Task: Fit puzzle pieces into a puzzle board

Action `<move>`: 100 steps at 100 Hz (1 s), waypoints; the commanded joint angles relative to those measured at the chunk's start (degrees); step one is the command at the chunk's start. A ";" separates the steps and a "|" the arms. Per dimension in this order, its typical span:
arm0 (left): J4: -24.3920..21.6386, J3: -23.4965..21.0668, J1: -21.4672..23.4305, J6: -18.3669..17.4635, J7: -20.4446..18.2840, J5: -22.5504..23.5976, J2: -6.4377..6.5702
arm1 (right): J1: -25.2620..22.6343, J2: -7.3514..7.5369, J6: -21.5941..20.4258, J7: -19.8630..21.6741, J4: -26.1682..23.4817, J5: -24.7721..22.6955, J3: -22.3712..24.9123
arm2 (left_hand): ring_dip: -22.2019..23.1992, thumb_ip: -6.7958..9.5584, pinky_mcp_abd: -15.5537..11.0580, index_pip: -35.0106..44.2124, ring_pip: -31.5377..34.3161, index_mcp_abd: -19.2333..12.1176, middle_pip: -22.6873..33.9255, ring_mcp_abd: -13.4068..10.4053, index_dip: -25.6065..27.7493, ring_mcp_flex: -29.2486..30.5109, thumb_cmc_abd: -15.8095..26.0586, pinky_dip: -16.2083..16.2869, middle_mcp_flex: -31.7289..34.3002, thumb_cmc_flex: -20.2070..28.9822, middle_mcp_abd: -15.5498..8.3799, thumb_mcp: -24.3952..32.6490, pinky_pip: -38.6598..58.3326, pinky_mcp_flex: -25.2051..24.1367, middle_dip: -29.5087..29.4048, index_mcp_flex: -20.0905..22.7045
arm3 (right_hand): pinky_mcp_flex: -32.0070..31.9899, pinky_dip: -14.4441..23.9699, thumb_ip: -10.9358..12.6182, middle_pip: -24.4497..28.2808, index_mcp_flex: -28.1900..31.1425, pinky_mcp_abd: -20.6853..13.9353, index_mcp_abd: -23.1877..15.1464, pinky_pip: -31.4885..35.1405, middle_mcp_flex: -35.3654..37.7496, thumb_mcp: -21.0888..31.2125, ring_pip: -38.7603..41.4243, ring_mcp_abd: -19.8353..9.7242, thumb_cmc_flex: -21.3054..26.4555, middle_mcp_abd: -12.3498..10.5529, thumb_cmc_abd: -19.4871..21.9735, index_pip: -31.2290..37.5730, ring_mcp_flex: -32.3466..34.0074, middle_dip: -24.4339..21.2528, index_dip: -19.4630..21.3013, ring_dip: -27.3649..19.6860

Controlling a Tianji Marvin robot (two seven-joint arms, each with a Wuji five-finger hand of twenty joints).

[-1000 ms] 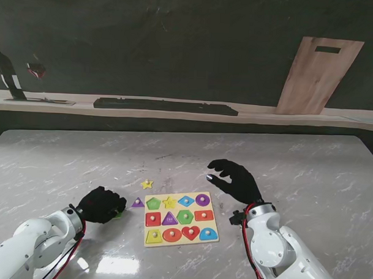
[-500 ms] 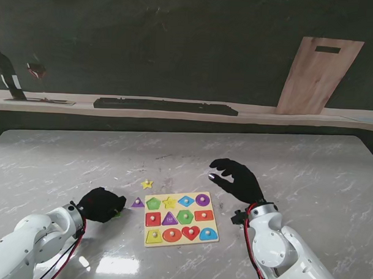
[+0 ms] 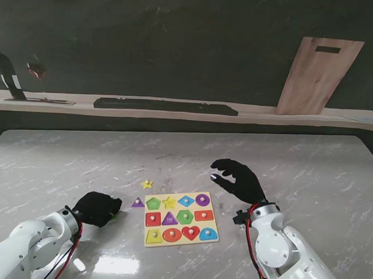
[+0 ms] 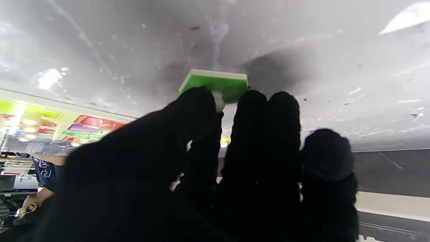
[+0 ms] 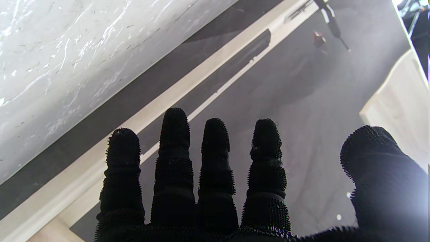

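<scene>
1. You are looking at the puzzle board [image 3: 180, 219] lying flat on the worktop [image 3: 296, 162], near the edge closest to me and about midway across.
2. Two loose pieces are lying off the board: a triangle piece [image 3: 138, 203] just beside its left edge, and a star piece [image 3: 147, 184] a little farther from me.
3. The left robot hand [image 3: 97, 208] is sitting left of the triangle piece, with a pentagon piece [image 4: 215, 84] at its fingertips on the worktop.
4. The right robot hand [image 3: 237, 180] is hovering right of the board's far corner.
5. A shelf [image 3: 175, 108] is running behind the worktop, carrying a wooden board [image 3: 317, 75] leaning on the wall at right.
</scene>
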 commanded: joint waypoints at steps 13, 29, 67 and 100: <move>-2.56 -0.71 0.92 -1.80 -1.56 0.32 -0.11 | 0.92 0.15 -3.42 0.74 1.14 0.72 -0.03 | -0.53 2.87 -2.96 5.55 2.37 -1.14 0.97 -3.03 0.76 2.11 -2.62 -0.95 1.54 -1.87 0.73 1.96 3.37 0.77 1.16 2.02 | -0.46 0.77 1.26 0.50 0.85 0.59 -2.31 0.97 1.96 -1.19 0.79 0.34 -0.07 -0.13 1.18 0.63 0.28 0.42 -0.32 0.46; -4.42 -0.74 0.47 -2.08 -3.56 -0.07 -0.20 | 2.06 -0.12 -6.87 0.49 2.47 1.94 -0.09 | -0.51 2.96 -2.99 5.74 2.56 -1.03 0.97 -3.10 0.47 2.31 -2.71 -1.06 1.61 -2.00 0.76 2.17 3.64 1.13 1.35 2.00 | -0.43 0.76 1.27 0.46 0.91 0.61 -2.36 0.96 2.06 -1.16 0.73 0.33 0.02 -0.24 1.17 0.59 0.31 0.42 -0.33 0.43; -6.28 1.86 -3.33 -3.24 -8.16 -2.79 -0.39 | 2.49 -0.39 -11.95 -0.28 3.38 2.76 1.31 | -0.42 3.01 -3.61 5.93 2.70 -1.39 0.91 -3.41 0.74 1.77 -1.90 -1.40 1.02 -1.93 0.52 1.68 3.75 0.67 1.97 1.24 | -0.29 0.73 1.29 0.25 1.14 0.62 -2.33 0.92 2.27 -1.21 0.60 0.25 0.10 -0.23 1.22 0.49 0.52 0.39 -0.32 0.42; -1.28 9.88 -12.10 -3.29 -9.37 -8.05 -0.96 | 1.92 -0.66 -14.53 -0.20 3.93 4.81 2.89 | -0.39 2.66 -4.15 5.61 2.11 -1.96 0.26 -3.65 1.02 0.72 -0.82 -1.71 0.10 -1.36 -0.13 0.44 3.18 -0.37 2.27 0.28 | -0.34 0.69 1.30 0.19 1.39 0.62 -2.22 0.83 2.55 -1.31 0.48 0.31 0.34 -0.16 1.24 0.45 0.54 0.43 -0.30 0.43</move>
